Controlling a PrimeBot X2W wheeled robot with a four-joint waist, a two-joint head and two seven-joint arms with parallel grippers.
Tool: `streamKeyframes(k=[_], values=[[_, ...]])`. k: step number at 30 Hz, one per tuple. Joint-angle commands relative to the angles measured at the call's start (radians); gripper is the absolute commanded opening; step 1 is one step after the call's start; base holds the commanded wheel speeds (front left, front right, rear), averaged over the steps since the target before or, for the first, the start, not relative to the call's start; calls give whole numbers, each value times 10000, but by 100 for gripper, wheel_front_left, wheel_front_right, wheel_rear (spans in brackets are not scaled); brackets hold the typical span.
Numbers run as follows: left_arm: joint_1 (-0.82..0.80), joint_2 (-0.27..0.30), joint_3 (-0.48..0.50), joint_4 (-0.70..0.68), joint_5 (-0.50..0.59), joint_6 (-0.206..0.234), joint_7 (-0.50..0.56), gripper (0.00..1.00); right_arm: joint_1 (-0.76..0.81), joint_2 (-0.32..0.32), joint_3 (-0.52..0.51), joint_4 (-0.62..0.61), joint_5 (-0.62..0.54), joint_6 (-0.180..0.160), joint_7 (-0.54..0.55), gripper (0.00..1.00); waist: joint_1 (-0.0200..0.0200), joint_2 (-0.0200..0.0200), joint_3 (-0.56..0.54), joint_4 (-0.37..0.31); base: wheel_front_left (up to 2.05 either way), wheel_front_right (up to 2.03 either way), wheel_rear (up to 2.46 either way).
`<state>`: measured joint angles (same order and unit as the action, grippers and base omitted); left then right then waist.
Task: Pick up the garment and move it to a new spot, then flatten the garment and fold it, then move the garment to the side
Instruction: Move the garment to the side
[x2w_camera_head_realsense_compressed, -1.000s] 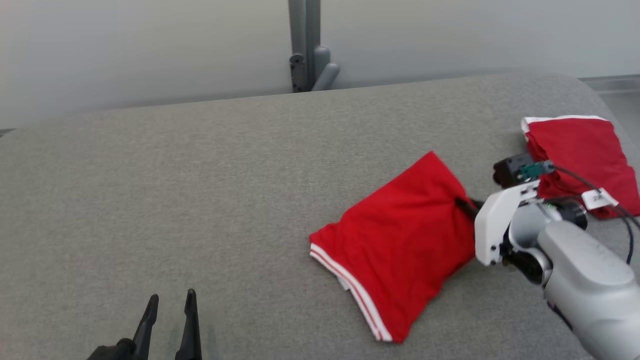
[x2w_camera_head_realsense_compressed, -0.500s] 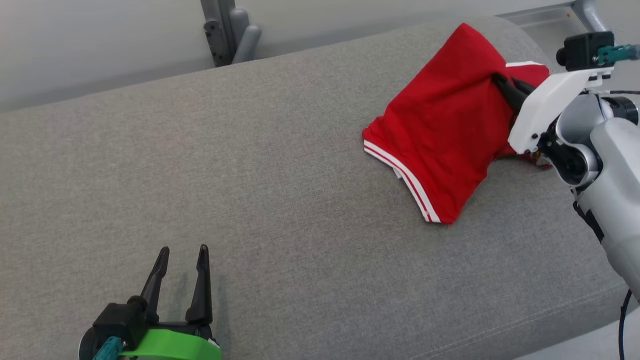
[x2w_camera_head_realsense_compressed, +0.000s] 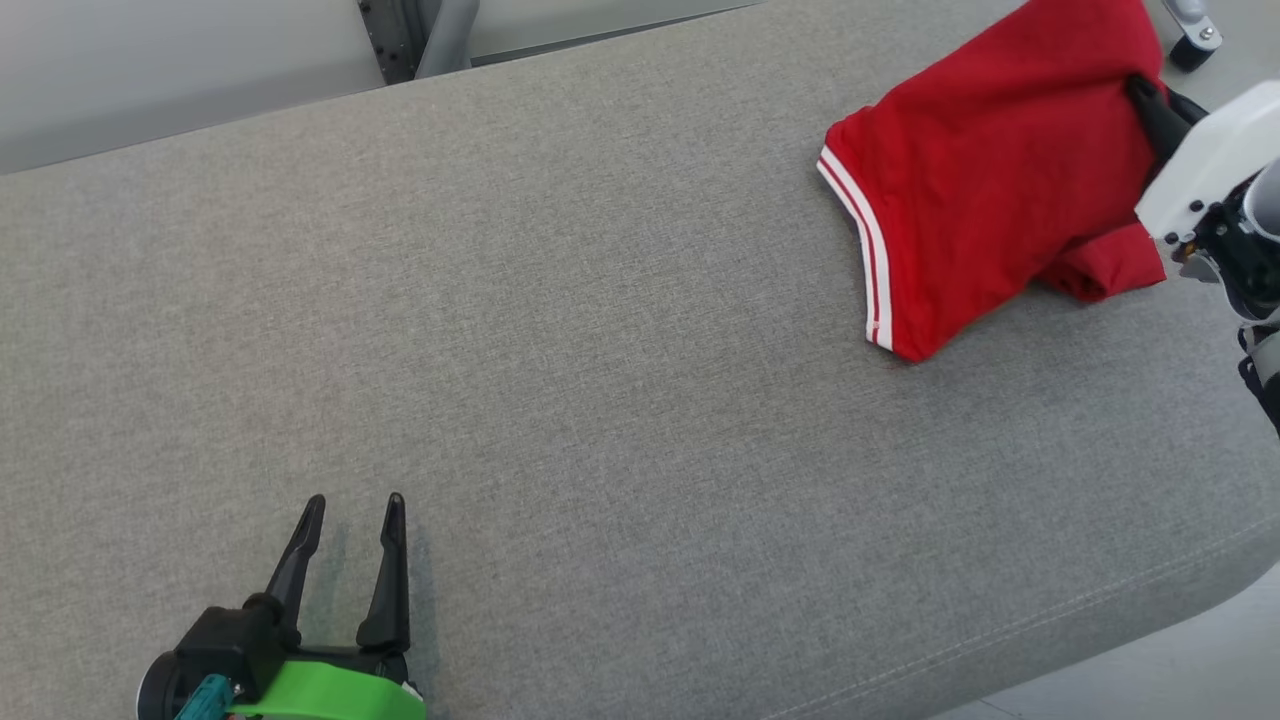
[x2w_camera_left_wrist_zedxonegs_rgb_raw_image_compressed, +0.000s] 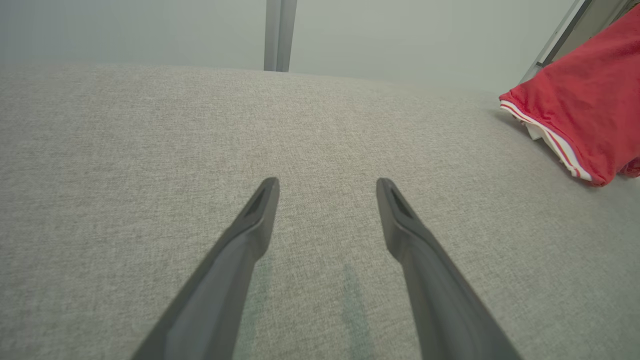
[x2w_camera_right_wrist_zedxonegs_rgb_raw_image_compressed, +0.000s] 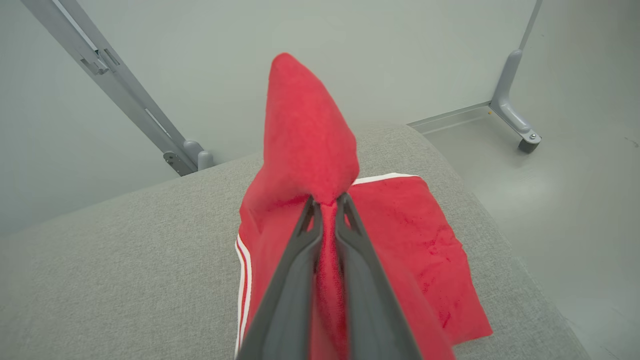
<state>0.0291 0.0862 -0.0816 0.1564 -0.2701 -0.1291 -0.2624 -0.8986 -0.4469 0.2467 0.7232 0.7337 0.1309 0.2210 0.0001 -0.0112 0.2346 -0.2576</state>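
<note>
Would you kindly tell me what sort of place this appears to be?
Probably a robot test bay, not a home: a grey padded bench, pale partition panels on wheeled metal feet, and a bare smooth floor.

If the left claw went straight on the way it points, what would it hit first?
Probably bare grey cushion ahead of the left claw; the red garment sits off its line.
</note>
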Motion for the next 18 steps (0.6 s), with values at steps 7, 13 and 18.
streamKeyframes(k=[7,13,18], values=[[-546,277,-323,148,16,-28,-27,100,227,31,-1670,1890,-1606,-3,-2091,100,-1,112,385,515,0,0,0],[-474,221,-196,179,-13,-28,-26,100,433,301,-2141,2411,-2450,-9,-3655,100,-1,112,536,858,0,0,0],[-207,121,4,90,-62,-28,-26,100,1023,324,-1985,1897,-3289,-9,-4680,100,-1,112,351,1076,0,0,0]])
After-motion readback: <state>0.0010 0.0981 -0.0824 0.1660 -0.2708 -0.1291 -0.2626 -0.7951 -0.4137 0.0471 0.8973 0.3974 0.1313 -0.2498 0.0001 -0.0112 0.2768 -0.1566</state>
